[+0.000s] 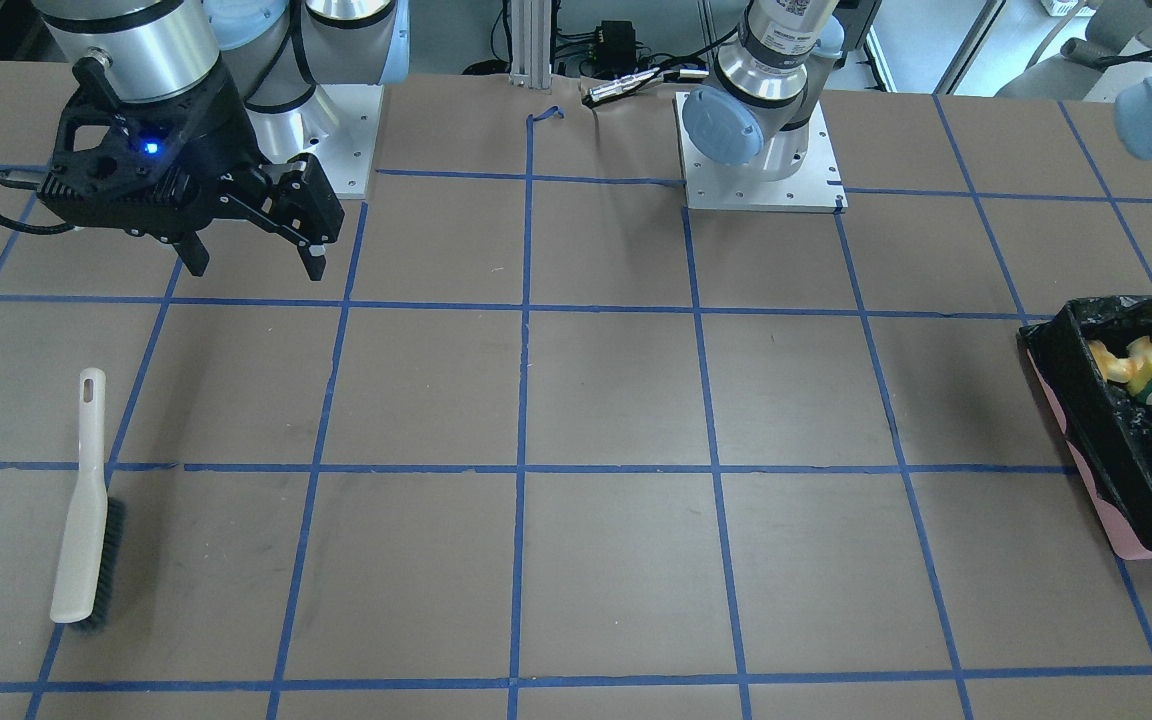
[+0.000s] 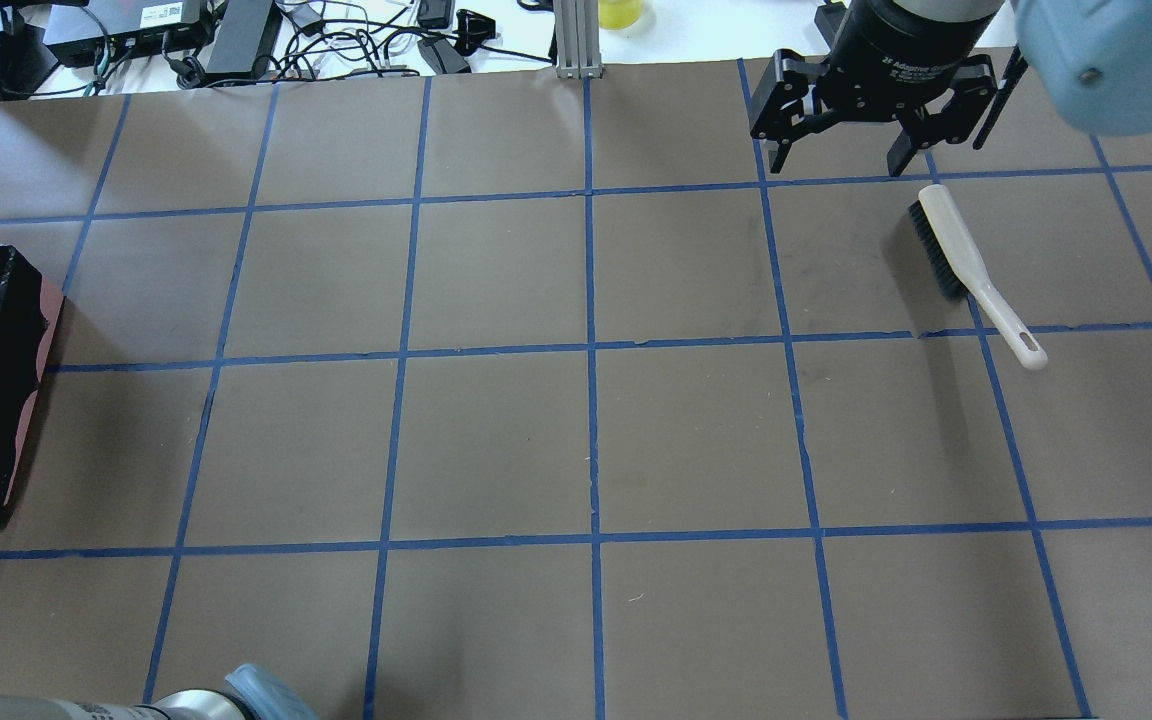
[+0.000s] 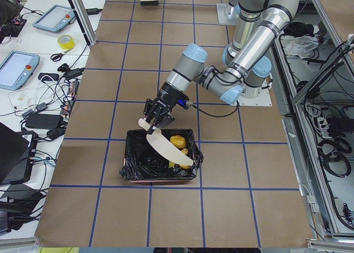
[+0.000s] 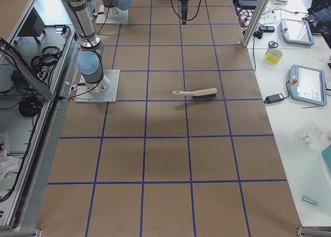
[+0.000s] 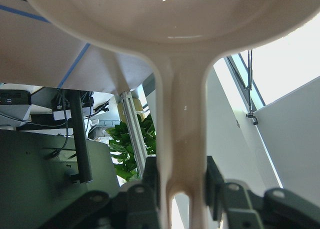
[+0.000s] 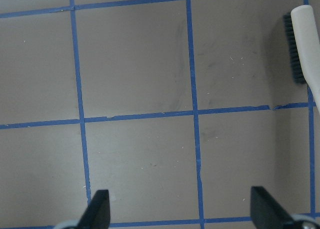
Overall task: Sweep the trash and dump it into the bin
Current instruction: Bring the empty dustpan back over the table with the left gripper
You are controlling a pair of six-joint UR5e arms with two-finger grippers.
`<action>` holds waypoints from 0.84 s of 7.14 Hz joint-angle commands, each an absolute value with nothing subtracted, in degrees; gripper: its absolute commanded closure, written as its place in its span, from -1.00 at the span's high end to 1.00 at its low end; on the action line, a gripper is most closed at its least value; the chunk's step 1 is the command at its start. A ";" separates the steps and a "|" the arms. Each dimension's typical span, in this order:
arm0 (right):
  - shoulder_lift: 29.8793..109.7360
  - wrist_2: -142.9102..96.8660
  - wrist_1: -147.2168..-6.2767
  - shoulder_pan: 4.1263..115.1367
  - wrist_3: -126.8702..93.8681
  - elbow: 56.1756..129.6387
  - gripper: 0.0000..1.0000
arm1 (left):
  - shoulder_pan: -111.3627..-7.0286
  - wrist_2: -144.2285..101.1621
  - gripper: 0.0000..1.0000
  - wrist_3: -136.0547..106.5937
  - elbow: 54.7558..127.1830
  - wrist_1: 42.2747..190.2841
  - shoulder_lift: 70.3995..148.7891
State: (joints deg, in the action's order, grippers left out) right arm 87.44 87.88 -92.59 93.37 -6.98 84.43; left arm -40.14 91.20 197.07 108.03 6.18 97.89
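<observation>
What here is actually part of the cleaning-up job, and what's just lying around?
Part of the job: bin, food scraps inside it, dustpan tipped over it, brush.
Just lying about: tape roll, scissors, tablets.

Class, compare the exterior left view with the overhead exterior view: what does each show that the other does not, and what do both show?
Only the exterior left view shows the left gripper holding the dustpan tilted over the bin, with yellow and orange trash pieces inside. Only the overhead exterior view shows the right gripper, fingers open, above the table near the bristle end of the brush. Both show the black-lined bin and the brush lying on the table.
</observation>
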 commanded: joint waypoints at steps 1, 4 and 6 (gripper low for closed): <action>87.28 87.63 -92.64 93.34 -6.85 84.72 1.00 | -40.17 90.88 -0.92 196.27 102.00 19.07 97.73; 87.45 88.50 -92.64 93.43 -6.68 84.73 1.00 | -40.96 88.69 -0.94 186.02 84.60 49.48 99.84; 87.45 88.42 -92.64 93.43 -6.68 84.73 1.00 | -41.92 83.44 -0.94 174.87 82.18 59.73 99.67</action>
State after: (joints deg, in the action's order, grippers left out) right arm 87.44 88.41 -92.68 93.43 -6.68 84.72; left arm -41.27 86.27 181.31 83.68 53.63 99.77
